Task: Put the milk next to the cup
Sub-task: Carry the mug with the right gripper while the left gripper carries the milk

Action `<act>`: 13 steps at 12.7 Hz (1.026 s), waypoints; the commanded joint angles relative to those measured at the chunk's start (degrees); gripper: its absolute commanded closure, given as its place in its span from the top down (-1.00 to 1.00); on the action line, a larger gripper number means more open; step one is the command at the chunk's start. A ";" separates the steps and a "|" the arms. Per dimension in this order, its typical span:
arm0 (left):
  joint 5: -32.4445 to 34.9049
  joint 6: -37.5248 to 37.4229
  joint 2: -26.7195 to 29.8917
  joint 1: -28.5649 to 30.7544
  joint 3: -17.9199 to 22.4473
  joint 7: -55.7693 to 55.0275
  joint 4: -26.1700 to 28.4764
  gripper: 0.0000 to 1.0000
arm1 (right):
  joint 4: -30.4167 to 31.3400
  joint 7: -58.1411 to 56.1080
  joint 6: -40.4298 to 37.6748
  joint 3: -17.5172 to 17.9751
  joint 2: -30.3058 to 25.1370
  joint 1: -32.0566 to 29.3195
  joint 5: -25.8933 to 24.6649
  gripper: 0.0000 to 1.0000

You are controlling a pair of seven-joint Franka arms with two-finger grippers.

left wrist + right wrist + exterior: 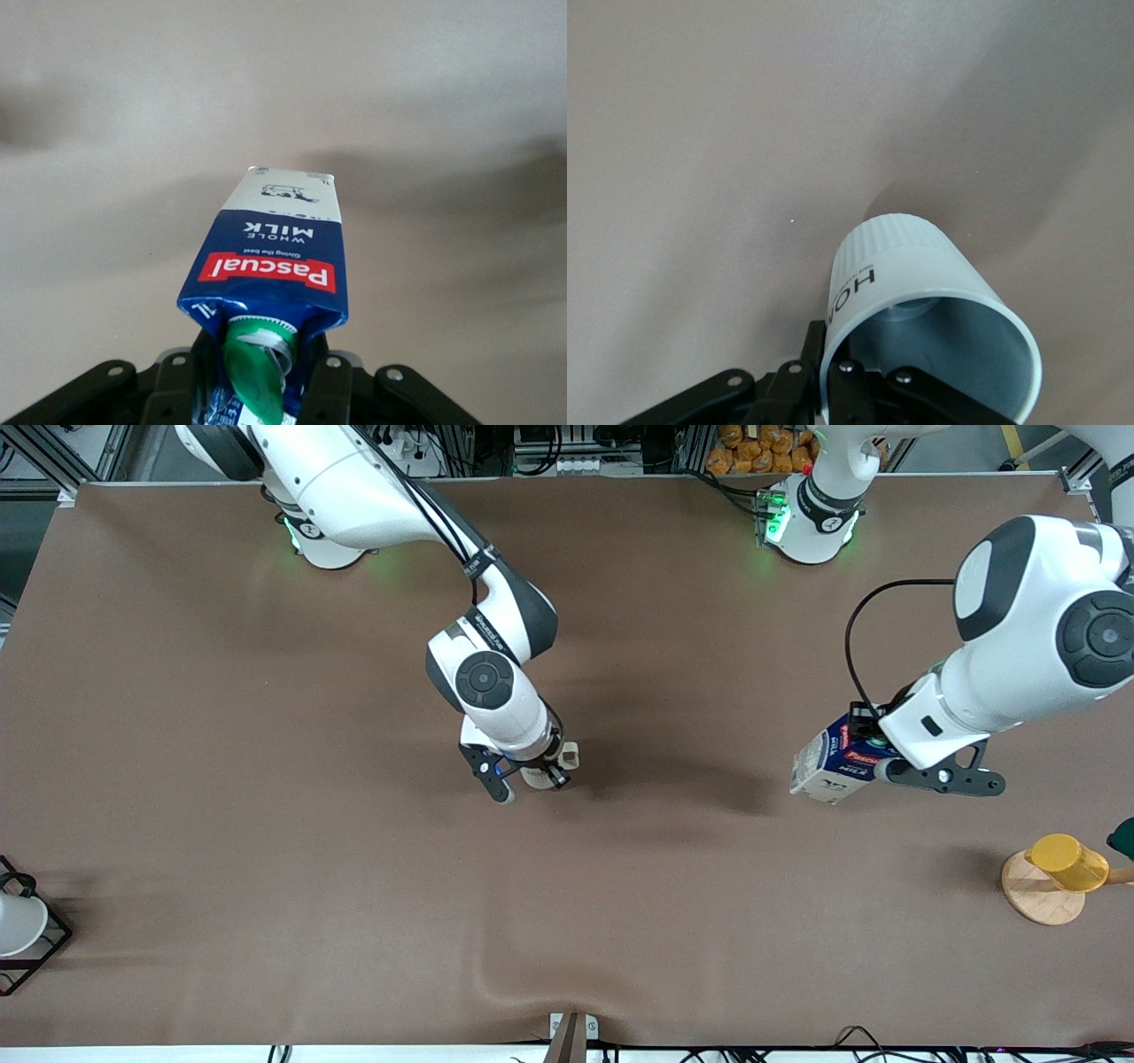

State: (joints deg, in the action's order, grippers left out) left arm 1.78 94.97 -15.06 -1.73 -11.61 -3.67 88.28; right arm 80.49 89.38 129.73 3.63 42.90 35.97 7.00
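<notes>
1. Nearest the front camera, at the left arm's end of the brown worktop, a yellow cup lay tipped on a round wooden disc.
2. At the right arm's end, just as near the camera, a white mug with a dark handle sat in a black wire frame at the edge of the view.
3. And there was the left gripper, up over the worktop toward the left arm's end, its fingers clamped on the top of the small dark blue gable-top milk carton.
4. The carton hung tilted in the air, its white lower part angled away from the gripper; its green round cap sat close between the fingers, and a red band reading "Pascual" ran across its side.
5. Over the middle of the worktop, well apart from the carton, the right gripper held the small cream-white ceramic mug.
6. Its fingers were clamped on the mug's rim, with the grey inside facing the wrist camera and dark lettering on the ribbed wall.
7. The mug hung clear of the worktop.
</notes>
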 commanded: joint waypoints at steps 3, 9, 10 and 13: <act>-1.08 -1.45 0.82 0.41 -2.45 -1.42 -0.48 -0.35 | -5.95 0.70 -0.79 -0.29 4.65 -0.20 4.95 -1.00; -1.08 -1.54 0.82 0.24 -7.89 -10.63 -0.22 -0.34 | -6.04 0.00 -2.36 -0.55 3.16 -0.90 4.51 1.00; -1.08 -1.54 0.65 0.24 -9.21 -12.48 0.13 -0.30 | -6.22 -0.09 -4.64 -0.64 2.72 -1.42 4.43 1.00; -1.08 -1.54 0.29 -0.11 -12.02 -14.16 0.66 -0.30 | -6.48 -4.10 -7.12 -0.12 -1.13 -4.23 4.95 1.00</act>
State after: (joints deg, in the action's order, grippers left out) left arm 1.72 94.09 -15.11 -1.99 -22.06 -16.30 88.75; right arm 73.50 88.61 124.86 2.63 45.55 34.21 10.79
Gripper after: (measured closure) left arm 0.590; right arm 0.009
